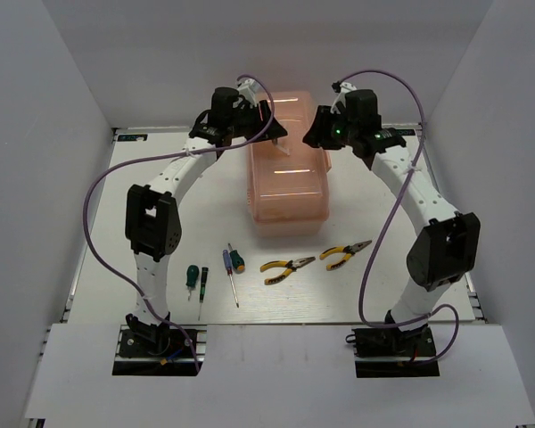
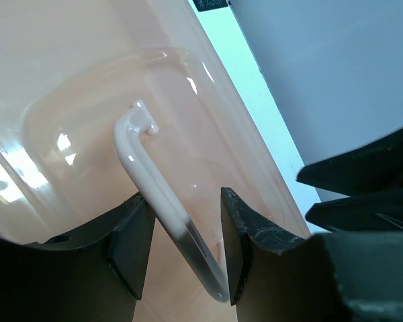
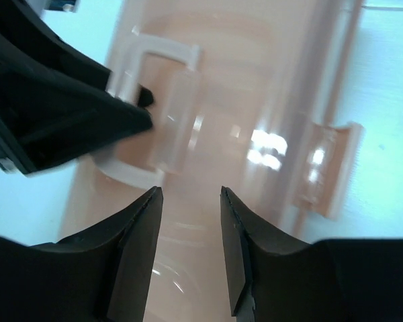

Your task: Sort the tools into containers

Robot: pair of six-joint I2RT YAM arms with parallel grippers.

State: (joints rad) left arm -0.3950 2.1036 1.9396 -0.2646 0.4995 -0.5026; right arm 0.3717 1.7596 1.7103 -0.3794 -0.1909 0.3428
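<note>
The peach-pink toolbox (image 1: 288,183) stands closed at the middle back. My left gripper (image 1: 273,134) is over its lid, and its open jaws straddle the white lid handle (image 2: 148,174), which crosses the gap slantwise. My right gripper (image 1: 314,135) hovers open and empty over the lid's right side (image 3: 208,134). Near the front lie three dark green screwdrivers (image 1: 193,278), a blue screwdriver (image 1: 233,267) and two yellow-handled pliers (image 1: 287,267) (image 1: 346,253).
The toolbox latch (image 3: 326,171) shows on the box's side in the right wrist view. The left gripper's black body (image 3: 60,114) is close to the right gripper. White walls enclose the table on the left, back and right.
</note>
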